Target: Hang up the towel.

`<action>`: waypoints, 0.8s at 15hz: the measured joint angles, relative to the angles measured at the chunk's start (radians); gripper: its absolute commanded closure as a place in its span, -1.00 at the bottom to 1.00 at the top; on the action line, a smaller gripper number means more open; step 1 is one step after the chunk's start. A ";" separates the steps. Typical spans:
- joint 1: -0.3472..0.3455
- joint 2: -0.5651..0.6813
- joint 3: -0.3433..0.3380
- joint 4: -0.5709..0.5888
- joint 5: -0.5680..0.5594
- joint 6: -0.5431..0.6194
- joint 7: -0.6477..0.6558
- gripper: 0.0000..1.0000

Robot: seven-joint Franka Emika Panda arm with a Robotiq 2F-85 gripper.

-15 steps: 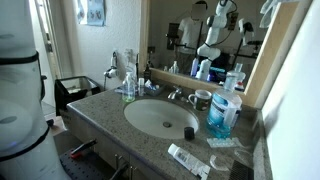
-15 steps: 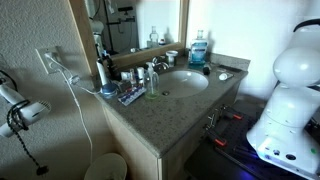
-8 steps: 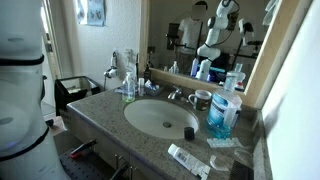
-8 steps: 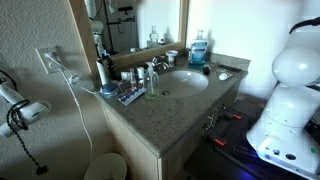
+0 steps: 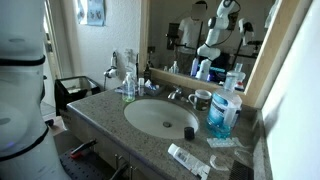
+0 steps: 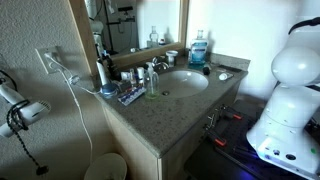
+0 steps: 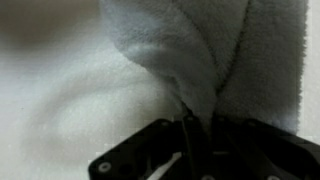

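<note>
In the wrist view a pale grey towel (image 7: 195, 50) hangs in folds and fills the upper middle of the picture. My gripper (image 7: 190, 138) is shut on a pinched fold of it, the dark fingers pressed together around the cloth. Behind the towel is a blurred pale surface. The gripper and towel do not show clearly in either exterior view. The arm's reflection (image 5: 215, 30) shows in the mirror, raised high. No hook or rail shows.
A granite counter (image 5: 100, 110) holds a sink (image 5: 160, 115), a blue mouthwash bottle (image 5: 220, 115), a toothpaste tube (image 5: 188, 160), a cup and small bottles. The robot's white base (image 6: 290, 90) stands beside the counter. A hair dryer (image 6: 20, 112) hangs on the wall.
</note>
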 measured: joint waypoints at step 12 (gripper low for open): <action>-0.033 -0.001 0.000 0.000 0.093 -0.058 -0.067 0.31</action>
